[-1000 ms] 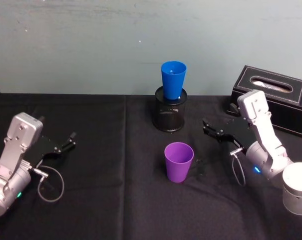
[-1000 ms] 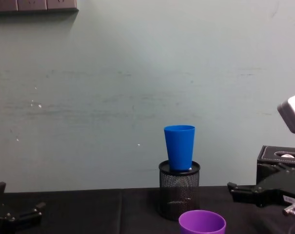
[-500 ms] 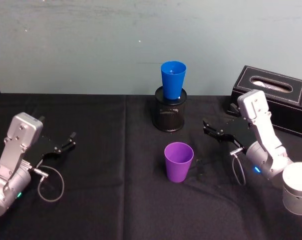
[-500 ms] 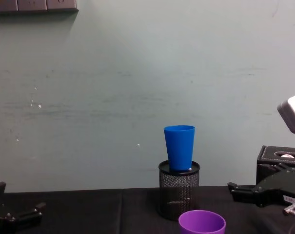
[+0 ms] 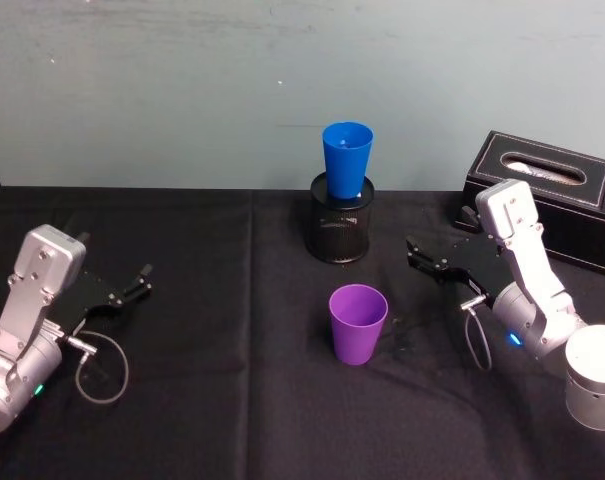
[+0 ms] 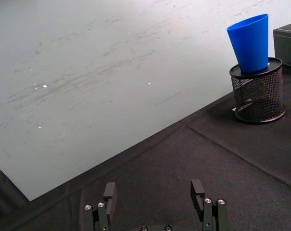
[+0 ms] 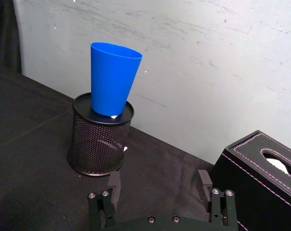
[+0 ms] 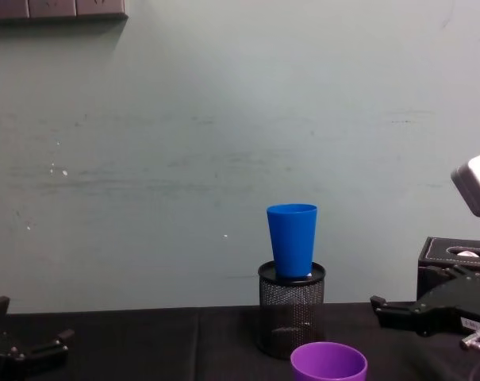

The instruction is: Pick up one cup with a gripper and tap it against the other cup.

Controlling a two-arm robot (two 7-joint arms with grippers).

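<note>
The purple cup (image 5: pixel 358 322) stands upright on the black tablecloth, mid-table; its rim (image 8: pixel 328 361) shows low in the chest view. Behind it, the blue cup (image 5: pixel 347 158) sits upright on an upturned black mesh pen holder (image 5: pixel 341 230), also seen in the right wrist view (image 7: pixel 112 84). My right gripper (image 5: pixel 414 254) hovers to the right of the purple cup, apart from it, open and empty (image 7: pixel 159 185). At the far left of the table my left gripper (image 5: pixel 142 280) rests open with nothing in it (image 6: pixel 153 191).
A black leather tissue box (image 5: pixel 552 195) stands at the back right, just behind the right arm. A pale wall runs close behind the table. Bare black cloth lies between the purple cup and the left arm.
</note>
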